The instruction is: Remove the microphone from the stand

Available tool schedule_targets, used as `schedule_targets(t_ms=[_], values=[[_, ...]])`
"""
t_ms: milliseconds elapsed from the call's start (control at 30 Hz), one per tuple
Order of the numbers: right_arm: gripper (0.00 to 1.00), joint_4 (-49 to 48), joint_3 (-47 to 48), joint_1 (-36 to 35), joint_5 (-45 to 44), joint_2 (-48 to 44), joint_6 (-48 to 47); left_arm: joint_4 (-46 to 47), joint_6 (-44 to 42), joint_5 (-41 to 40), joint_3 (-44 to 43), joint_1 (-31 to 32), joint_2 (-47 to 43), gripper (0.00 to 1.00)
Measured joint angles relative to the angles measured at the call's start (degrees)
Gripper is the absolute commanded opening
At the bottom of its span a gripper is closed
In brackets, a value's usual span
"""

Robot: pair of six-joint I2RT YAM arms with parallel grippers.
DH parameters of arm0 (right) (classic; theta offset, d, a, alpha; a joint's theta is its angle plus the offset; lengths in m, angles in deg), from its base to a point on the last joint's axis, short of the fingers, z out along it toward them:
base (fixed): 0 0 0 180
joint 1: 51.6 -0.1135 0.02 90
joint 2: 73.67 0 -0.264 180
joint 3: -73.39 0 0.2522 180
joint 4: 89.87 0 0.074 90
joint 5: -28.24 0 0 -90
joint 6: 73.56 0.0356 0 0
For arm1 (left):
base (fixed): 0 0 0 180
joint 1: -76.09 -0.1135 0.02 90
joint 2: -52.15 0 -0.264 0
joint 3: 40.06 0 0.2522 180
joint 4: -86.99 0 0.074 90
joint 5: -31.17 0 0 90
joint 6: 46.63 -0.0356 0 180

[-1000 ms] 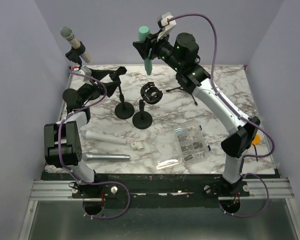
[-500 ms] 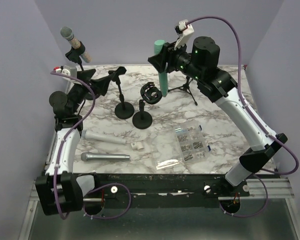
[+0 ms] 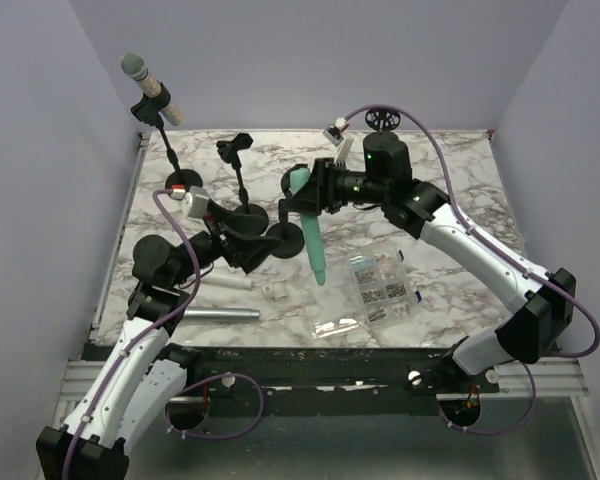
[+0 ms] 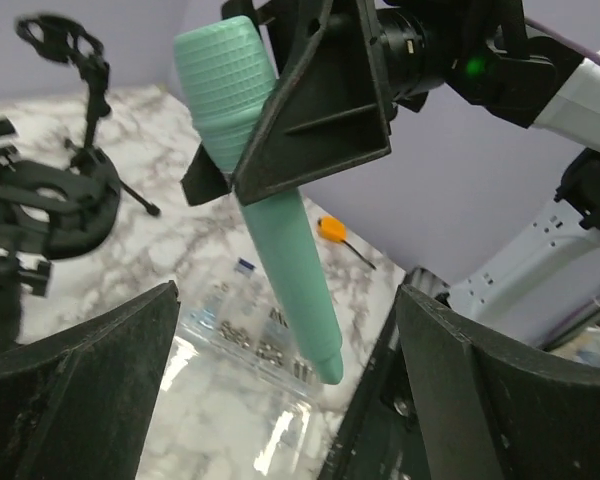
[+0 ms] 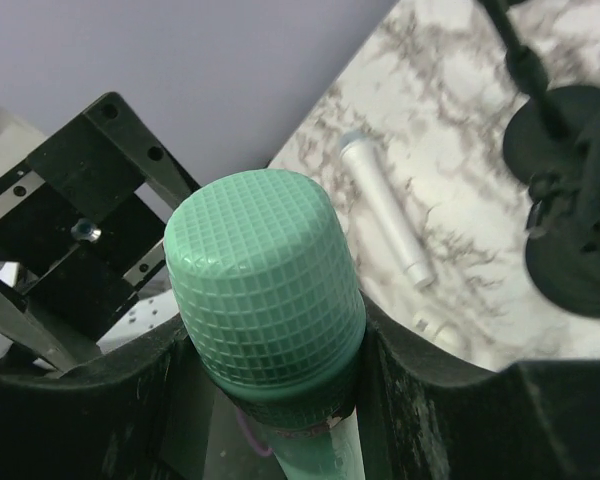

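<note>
My right gripper (image 3: 312, 197) is shut on a green microphone (image 3: 311, 235) just below its mesh head. It holds the microphone tilted in the air over the middle of the table, tail end down, clear of every stand. In the right wrist view the head (image 5: 265, 290) sits between my fingers (image 5: 450, 400). My left gripper (image 3: 252, 248) is open and empty, just left of the microphone. In the left wrist view the microphone (image 4: 280, 230) hangs ahead of the wide-open fingers (image 4: 80, 390).
Two black round-base stands (image 3: 250, 215) (image 3: 285, 238) stand at the table's middle, one with an empty clip (image 3: 235, 145). A grey-headed microphone (image 3: 145, 85) sits in a stand at back left. A white microphone (image 5: 380, 205), a silver one (image 3: 215, 314) and a bag of screws (image 3: 380, 285) lie on the table.
My right arm has brought the green microphone down and forward from the back to the table's middle, tilting it. My left arm has swung from the back left towards it.
</note>
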Motion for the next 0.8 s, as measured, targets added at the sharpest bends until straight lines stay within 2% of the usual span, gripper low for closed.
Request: schedule_targets(t_ms=[67, 167, 300, 467, 600, 667, 700, 733, 800], values=[[0.07, -3.41, -4.02, -0.15, 2.49, 0.00, 3.41, -1.44, 0.92, -0.24, 0.46, 2.58, 1.01, 0.78], [0.07, -7.72, -8.50, -0.42, 5.20, 0.00, 7.82, -3.96, 1.46, -0.83, 0.26, 7.39, 4.24, 0.76], [0.07, -11.56, -9.62, -1.07, 6.36, 0.00, 10.86, -6.34, 4.92, -1.11, -0.04, 10.88, 10.45, 0.71], [0.07, -14.47, -9.79, -2.05, 6.51, 0.00, 12.11, -3.76, 9.99, -1.62, 0.76, 14.60, 14.23, 0.56], [0.10, -15.39, -9.97, -2.97, 6.49, 0.00, 12.31, -1.84, 11.21, -2.36, 0.74, 16.31, 14.78, 0.35], [0.21, -15.74, -10.19, -3.04, 5.90, 0.00, 11.89, -1.49, 11.45, -2.54, 0.74, 16.50, 14.60, 0.18], [0.36, -15.80, -10.25, -3.02, 5.77, 0.02, 11.98, -1.49, 11.30, -2.84, 0.74, 16.65, 14.32, 0.04], [0.50, -15.85, -10.27, -3.02, 5.66, 0.02, 12.02, -1.84, 11.04, -3.08, 0.74, 16.70, 13.90, 0.00], [0.76, -16.59, -10.32, -3.15, 5.51, 0.02, 11.98, -3.26, 10.27, -4.50, 0.74, 16.79, 12.55, 0.00]])
